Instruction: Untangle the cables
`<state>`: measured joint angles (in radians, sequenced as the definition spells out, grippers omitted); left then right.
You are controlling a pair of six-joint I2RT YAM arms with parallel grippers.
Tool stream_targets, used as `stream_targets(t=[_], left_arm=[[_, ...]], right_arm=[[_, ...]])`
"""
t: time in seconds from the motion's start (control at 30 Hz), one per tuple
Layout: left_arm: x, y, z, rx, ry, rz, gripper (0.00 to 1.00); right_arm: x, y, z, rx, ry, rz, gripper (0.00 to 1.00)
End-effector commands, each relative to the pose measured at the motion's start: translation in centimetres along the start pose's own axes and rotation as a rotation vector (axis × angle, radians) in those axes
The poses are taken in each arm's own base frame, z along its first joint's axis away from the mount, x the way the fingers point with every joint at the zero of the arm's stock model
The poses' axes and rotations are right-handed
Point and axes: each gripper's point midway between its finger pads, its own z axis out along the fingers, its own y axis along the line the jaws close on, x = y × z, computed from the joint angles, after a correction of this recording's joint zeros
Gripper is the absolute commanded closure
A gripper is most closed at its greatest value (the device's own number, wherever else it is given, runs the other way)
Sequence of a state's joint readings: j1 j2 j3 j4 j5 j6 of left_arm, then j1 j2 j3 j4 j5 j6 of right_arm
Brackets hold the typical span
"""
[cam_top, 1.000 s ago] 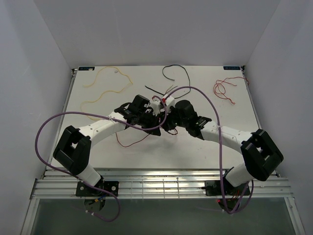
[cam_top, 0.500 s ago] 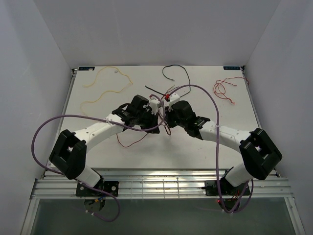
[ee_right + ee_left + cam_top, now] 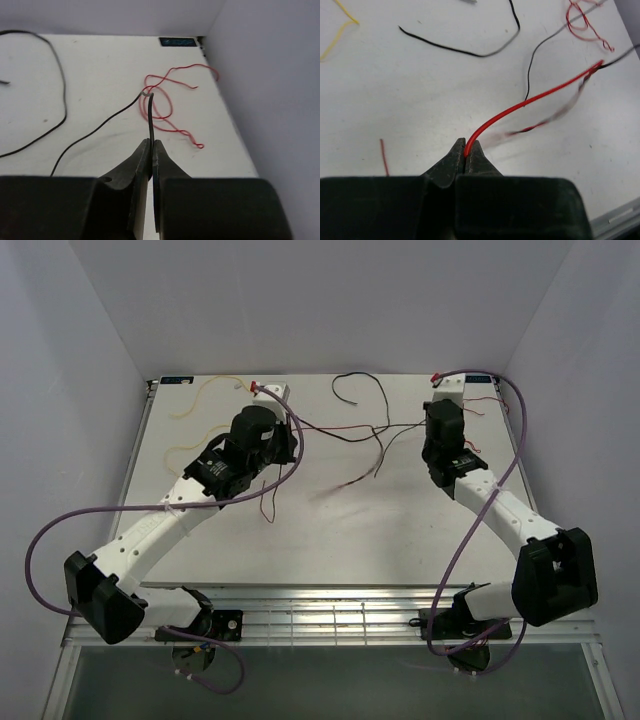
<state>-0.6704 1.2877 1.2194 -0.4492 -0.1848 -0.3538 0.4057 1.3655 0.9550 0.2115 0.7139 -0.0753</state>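
1. The left arm (image 3: 150, 525) stretches toward the far left, its elbow folded back near the base. The jaws of the left gripper (image 3: 466, 150) are pressed together.
2. The right arm (image 3: 500, 505) reaches far right. The jaws of the right gripper (image 3: 151, 145) are closed too.

Overhead view from behind, wrist views close above table (image 3: 330, 530) (both show red coil (image 3: 160, 105))

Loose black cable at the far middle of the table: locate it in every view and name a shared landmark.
Top external: the black cable curls at the far edge, centre.
Left wrist: it arcs across the top middle.
Right wrist: it sweeps down the left side.
Shared landmark: the tangled red cable to its right.
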Motion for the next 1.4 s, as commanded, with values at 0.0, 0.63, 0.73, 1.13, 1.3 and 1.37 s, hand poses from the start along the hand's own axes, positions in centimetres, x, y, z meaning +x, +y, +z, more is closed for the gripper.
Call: stream_targets(t=[0.0, 0.63, 0.73, 1.13, 1.3, 1.37], left_arm=[[-5.1, 4.7, -3.0, -0.263, -0.164, -0.051, 1.00], [-8.5, 15.4, -5.0, -0.521, -0.231, -0.259, 1.00], [-8.4, 17.6, -5.7, -0.559, -0.223, -0.305, 1.00], [-8.6, 21.5, -7.3, -0.638, -0.223, -0.376, 1.00], [-9.1, 22.3, -7.9, -0.659, -0.234, -0.372, 1.00], [-9.6, 22.9, -8.4, -0.683, -0.248, -0.375, 1.00]], right_arm=[[-5.3, -8.0, -0.2, 0.252, -0.101, -0.004, 0.92], [-11.7, -18.7, -3.9, 0.362, -0.248, 0.076, 0.92], [-12.7, -20.0, -4.7, 0.374, -0.267, 0.085, 0.92], [-14.2, -25.0, -6.4, 0.473, -0.292, 0.070, 0.92], [-14.2, -27.6, -7.2, 0.510, -0.289, 0.074, 0.92], [-14.4, -28.6, -7.4, 0.526, -0.289, 0.065, 0.92]])
